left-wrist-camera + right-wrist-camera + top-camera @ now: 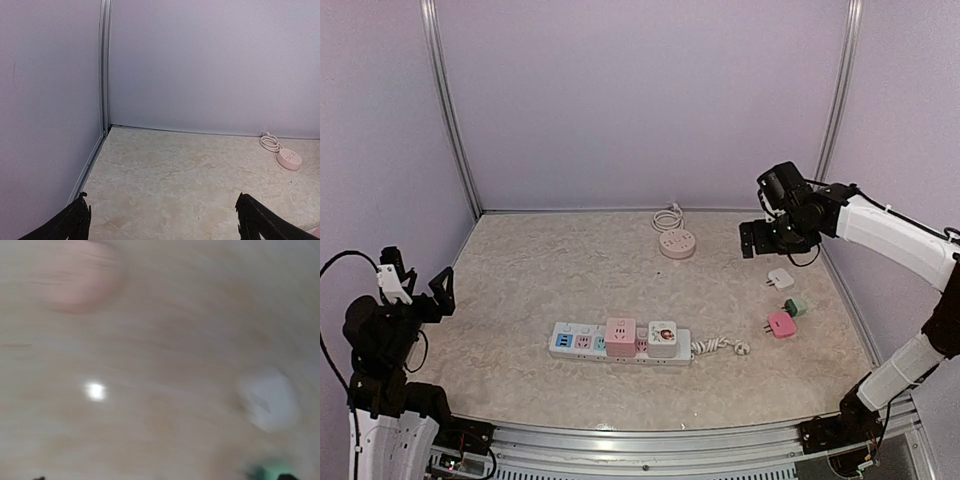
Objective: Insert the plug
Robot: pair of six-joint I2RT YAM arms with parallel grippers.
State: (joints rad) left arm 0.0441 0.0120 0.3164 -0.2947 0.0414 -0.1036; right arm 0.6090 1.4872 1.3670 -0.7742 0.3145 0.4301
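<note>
Only the top view shows the power strip [620,342]. Left wrist shows left gripper [162,202] spread wide. Right gripper [757,242] also spread wide, its view blurred.

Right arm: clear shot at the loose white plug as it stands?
Probably yes. The right tool hovers just behind the white plug with nothing between them. The green plug lies apart on its near side, so nothing looks in the way.

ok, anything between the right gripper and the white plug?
Nothing visible. The right gripper hangs above the table just beyond the white plug; green plug and pink plug lie on its near side, off that path.
</note>
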